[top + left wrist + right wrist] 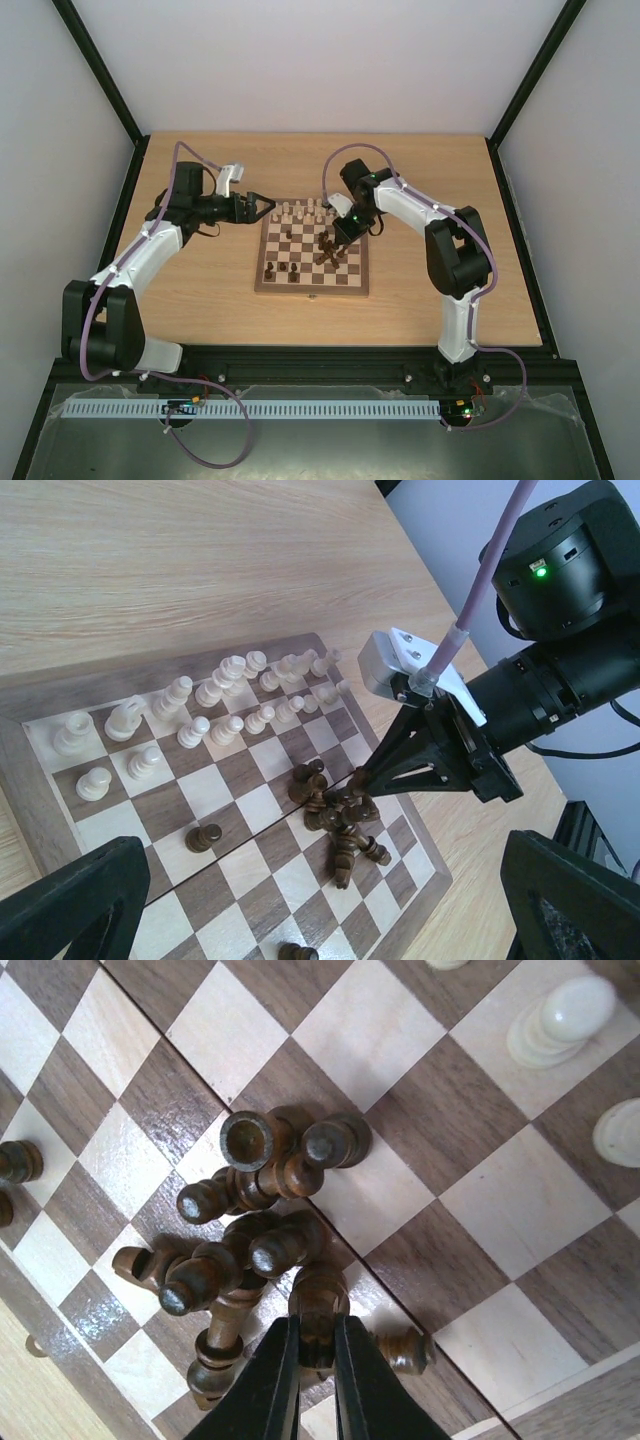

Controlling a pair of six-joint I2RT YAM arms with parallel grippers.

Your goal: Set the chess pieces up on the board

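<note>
The board (275, 283) lies mid-table. Pale cream pieces (300, 212) stand in rows along its far edge, also in the left wrist view (215, 705). Several dark brown pieces (240, 1230) lie tumbled in a heap on the board's right side (330, 252); a few dark ones (285, 268) stand near its front. My right gripper (317, 1360) reaches into the heap and is shut on one dark brown piece (320, 1305). My left gripper (268, 208) hovers open and empty just off the board's far left corner.
The wooden table (200, 290) extends around the board. The right arm (520, 695) hangs over the board's right edge. A lone dark pawn (203, 837) stands on the board's middle left.
</note>
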